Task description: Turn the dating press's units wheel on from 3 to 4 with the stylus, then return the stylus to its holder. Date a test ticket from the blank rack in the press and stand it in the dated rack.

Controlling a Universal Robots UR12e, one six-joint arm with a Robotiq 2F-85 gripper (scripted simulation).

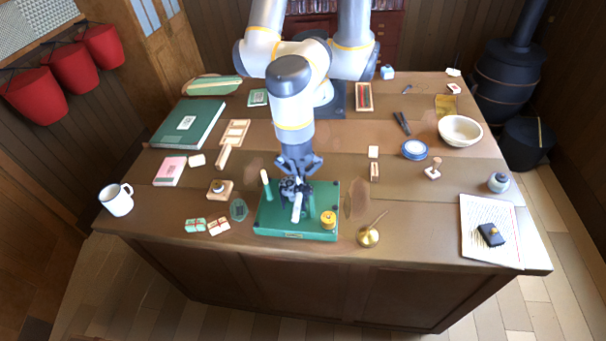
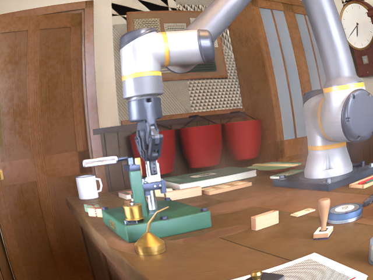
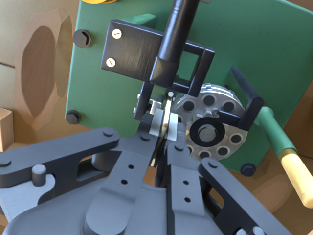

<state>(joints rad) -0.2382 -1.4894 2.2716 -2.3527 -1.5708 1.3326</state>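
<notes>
My gripper [image 3: 163, 126] hangs straight down over the green dating press [image 1: 296, 208], beside its pillar [image 2: 135, 187]. A thin cream test ticket [image 3: 165, 113] stands on edge clamped between its fingers, lowered into the press's slot next to the steel date wheel [image 3: 211, 121] with its ring of round holes. The press lever [image 2: 101, 161], black with a cream handle, sticks out level over the front of the base. The stylus [image 1: 265, 185], green with a cream top, stands upright at the base's left rear corner. A brass knob [image 2: 133, 212] sits on the front of the base.
One small wooden rack stands on the desk to the right of the press. A brass oil can [image 1: 369, 234] sits close by the press's front right corner. A white mug [image 1: 117, 198], a wooden block [image 1: 219, 189] and small parcels [image 1: 208, 225] lie to the left.
</notes>
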